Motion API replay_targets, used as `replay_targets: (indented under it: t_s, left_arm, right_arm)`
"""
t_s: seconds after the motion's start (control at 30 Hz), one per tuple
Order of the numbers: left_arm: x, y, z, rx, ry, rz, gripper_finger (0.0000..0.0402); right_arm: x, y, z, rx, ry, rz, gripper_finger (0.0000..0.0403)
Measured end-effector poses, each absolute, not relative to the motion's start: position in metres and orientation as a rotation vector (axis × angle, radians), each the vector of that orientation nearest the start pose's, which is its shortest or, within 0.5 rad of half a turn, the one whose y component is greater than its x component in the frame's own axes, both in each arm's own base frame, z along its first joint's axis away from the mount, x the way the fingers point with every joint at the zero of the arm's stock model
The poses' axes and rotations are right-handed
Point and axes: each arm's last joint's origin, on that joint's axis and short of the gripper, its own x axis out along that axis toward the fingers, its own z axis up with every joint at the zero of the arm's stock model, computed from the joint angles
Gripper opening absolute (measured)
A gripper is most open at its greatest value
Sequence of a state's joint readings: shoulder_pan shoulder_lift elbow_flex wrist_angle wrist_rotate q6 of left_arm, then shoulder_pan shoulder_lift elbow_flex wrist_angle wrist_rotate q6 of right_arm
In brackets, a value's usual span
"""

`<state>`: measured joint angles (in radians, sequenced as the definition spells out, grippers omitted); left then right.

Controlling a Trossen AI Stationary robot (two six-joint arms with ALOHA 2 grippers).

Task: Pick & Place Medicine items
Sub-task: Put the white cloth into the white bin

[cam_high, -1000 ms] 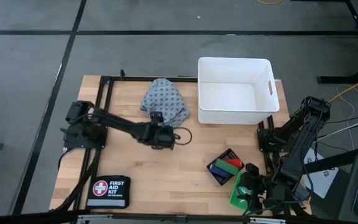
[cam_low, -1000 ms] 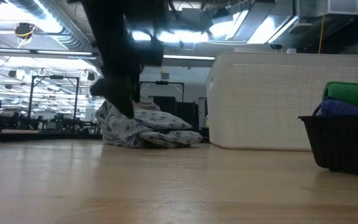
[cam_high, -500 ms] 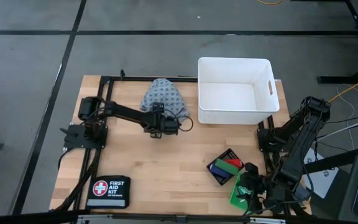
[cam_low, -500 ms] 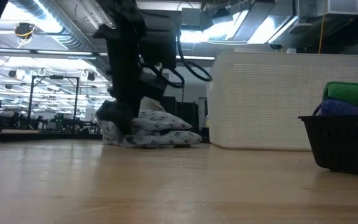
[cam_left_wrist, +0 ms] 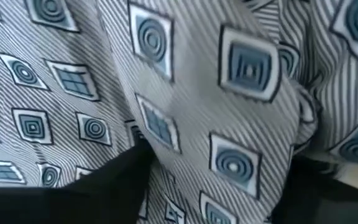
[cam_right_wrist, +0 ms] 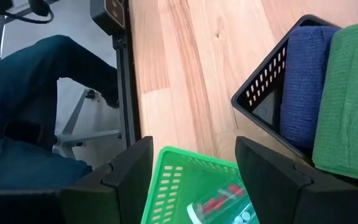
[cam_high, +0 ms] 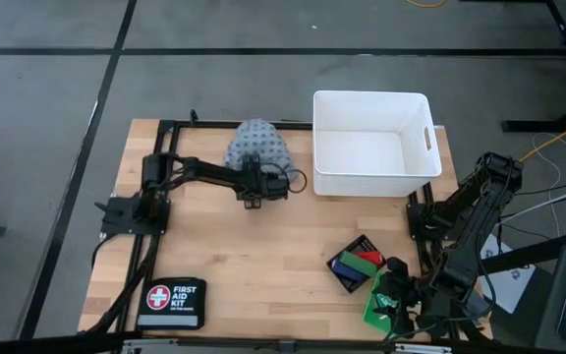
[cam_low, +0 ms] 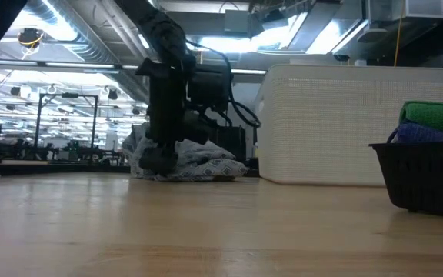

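A blue cylinder (cam_right_wrist: 303, 81), a green cylinder (cam_right_wrist: 353, 106) and a red block (cam_high: 367, 258) lie in a black basket (cam_high: 355, 265) near the table's right near corner. Beside it stands a green basket (cam_right_wrist: 185, 186) holding small pieces that I cannot tell apart. My right gripper (cam_right_wrist: 194, 168) hangs open over the green basket, touching nothing. My left gripper (cam_high: 261, 185) is open and down on the near side of a blue-patterned cloth (cam_high: 258, 149), which lies heaped on the table left of the white bin. My left gripper comes at the patterned cloth from above, at its near side. Its open fingers (cam_left_wrist: 104, 186) are sunk into the cloth, with a raised ridge of fabric (cam_left_wrist: 216, 124) standing between them. The cloth lies bunched on the table (cam_low: 191, 165); how many layers are there I cannot tell.
A white bin (cam_high: 371, 143) stands at the far right, close beside the cloth. A black first-aid pouch (cam_high: 172, 302) lies at the near left corner. Bare wood spans the table's middle (cam_high: 263, 256). A person's leg (cam_right_wrist: 36, 81) shows beyond the table's edge.
My left gripper has moved from the table's middle toward the far edge and down, ending on the near side of the patterned cloth. My right arm has kept still.
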<state>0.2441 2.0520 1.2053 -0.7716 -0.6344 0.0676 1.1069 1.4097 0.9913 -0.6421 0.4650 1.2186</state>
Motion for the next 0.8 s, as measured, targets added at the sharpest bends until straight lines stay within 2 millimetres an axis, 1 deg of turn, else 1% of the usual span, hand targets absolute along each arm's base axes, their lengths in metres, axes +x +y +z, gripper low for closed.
replay_targets:
  t_s: [0.03, 0.1, 0.2, 0.23, 0.27, 0.4, 0.5, 0.57, 0.63, 0.7, 0.8]
  left_arm:
    - [0.329, 0.102, 0.099, 0.351, 1.676, 0.608, 0.0247]
    - [0.328, 0.105, 0.094, 0.312, 1.695, 0.595, 0.0187]
    - [0.327, 0.107, 0.093, 0.247, 1.687, 0.596, 0.0074]
    - [0.327, 0.107, 0.095, 0.231, 1.677, 0.601, 0.0041]
    - [0.327, 0.107, 0.097, 0.209, 1.668, 0.603, 0.0024]
    - [0.326, 0.106, 0.112, 0.150, 1.615, 0.608, 0.0019]
    - [0.326, 0.100, 0.136, 0.090, 1.524, 0.620, 0.0014]
    - [0.324, 0.094, 0.158, 0.054, 1.444, 0.618, 0.0010]
    - [0.316, 0.087, 0.181, 0.014, 1.393, 0.604, 0.0008]
    - [0.312, 0.082, 0.214, -0.015, 1.241, 0.614, 0.0007]
    - [0.297, 0.071, 0.257, -0.037, 1.070, 0.612, 0.0006]
  right_arm:
    - [0.133, 0.237, 0.238, 0.365, 0.934, 0.037, 0.0229]
    - [0.133, 0.237, 0.238, 0.363, 0.924, 0.031, 0.0229]
    - [0.134, 0.237, 0.238, 0.362, 0.920, 0.028, 0.0229]
    - [0.134, 0.237, 0.238, 0.362, 0.918, 0.027, 0.0229]
    - [0.134, 0.237, 0.238, 0.363, 0.918, 0.028, 0.0229]
    - [0.134, 0.237, 0.238, 0.368, 0.914, 0.030, 0.0229]
    - [0.134, 0.237, 0.238, 0.369, 0.912, 0.029, 0.0229]
    - [0.134, 0.237, 0.238, 0.371, 0.910, 0.031, 0.0229]
    - [0.134, 0.238, 0.239, 0.374, 0.909, 0.033, 0.0229]
    - [0.134, 0.238, 0.239, 0.374, 0.909, 0.033, 0.0229]
    - [0.134, 0.238, 0.239, 0.375, 0.907, 0.034, 0.0229]
